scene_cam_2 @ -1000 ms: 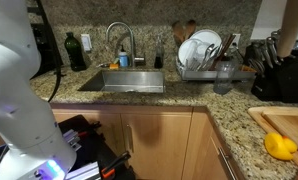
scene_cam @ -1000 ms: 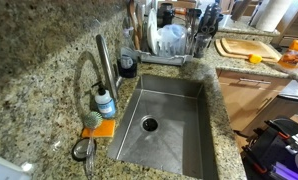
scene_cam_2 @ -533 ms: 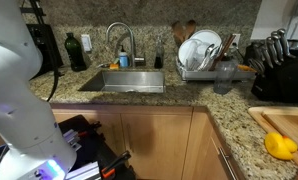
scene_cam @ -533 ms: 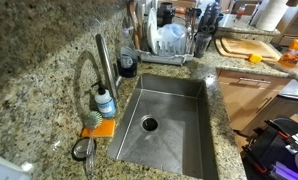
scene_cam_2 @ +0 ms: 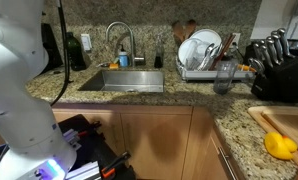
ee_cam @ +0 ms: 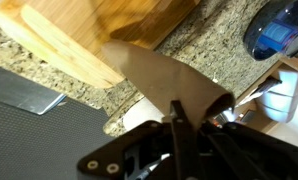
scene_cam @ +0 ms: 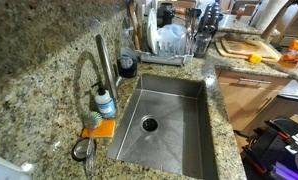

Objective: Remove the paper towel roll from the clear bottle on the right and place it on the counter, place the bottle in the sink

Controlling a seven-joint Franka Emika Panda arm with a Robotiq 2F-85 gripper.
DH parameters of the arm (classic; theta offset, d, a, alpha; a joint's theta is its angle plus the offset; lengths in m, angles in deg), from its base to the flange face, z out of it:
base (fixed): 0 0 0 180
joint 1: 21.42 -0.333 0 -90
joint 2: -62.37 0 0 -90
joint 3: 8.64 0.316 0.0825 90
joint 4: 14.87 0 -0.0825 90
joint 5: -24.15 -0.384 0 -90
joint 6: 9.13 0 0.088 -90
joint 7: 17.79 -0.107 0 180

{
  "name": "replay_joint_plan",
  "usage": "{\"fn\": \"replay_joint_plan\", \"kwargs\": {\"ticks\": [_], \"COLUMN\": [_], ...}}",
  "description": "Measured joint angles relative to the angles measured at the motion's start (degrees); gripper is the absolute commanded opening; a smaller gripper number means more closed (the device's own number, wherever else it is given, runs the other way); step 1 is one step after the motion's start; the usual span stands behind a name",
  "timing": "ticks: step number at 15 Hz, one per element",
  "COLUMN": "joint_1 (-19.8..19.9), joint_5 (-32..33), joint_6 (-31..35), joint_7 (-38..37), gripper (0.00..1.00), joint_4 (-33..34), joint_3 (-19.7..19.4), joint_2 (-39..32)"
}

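End effector above the granite desk; it is clenched on a brown object, likely the paper towel roll. A pale shape sits directly ahead. Best laid down flat, on the cutting board.

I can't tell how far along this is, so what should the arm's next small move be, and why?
Probably ease down and set the load on the cutting board. In the wrist view the pincer seems to grip a brown shape, likely the paper towel roll, above the counter and a wooden cutting board, so the board lies right below.
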Motion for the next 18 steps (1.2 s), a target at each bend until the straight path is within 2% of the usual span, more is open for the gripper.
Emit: {"fn": "replay_joint_plan", "kwargs": {"ticks": [2, 3, 4, 6, 7, 9, 10, 12, 16, 18], "joint_1": [1.6, 1.7, 1.9, 2.8, 3.6, 3.4, 3.4, 3.5, 2.9, 2.9], "joint_5": [-0.9, -1.2, -2.2, -6.7, -9.5, -9.6, -9.6, -9.6, -9.5, -10.6], "joint_6": [8.4, 12.5, 16.1, 21.0, 22.4, 22.5, 22.5, 22.5, 19.3, 14.1], "joint_7": [3.1, 5.2, 7.5, 11.0, 12.4, 12.5, 12.5, 12.5, 11.8, 11.1], "gripper": [0.01, 0.28, 0.29, 0.4, 0.24, 0.39, 0.66, 0.68, 0.95, 1.0], "joint_4": [0.4, 0.6, 0.9, 2.0, 2.8, 3.0, 3.0, 3.0, 3.0, 2.8], "joint_3": [3.5, 4.5, 5.6, 9.4, 11.9, 12.4, 12.2, 12.0, 12.1, 13.3], "joint_2": [-4.8, -6.9, -8.7, -11.1, -11.7, -11.9, -11.9, -11.9, -10.9, -8.7]}}
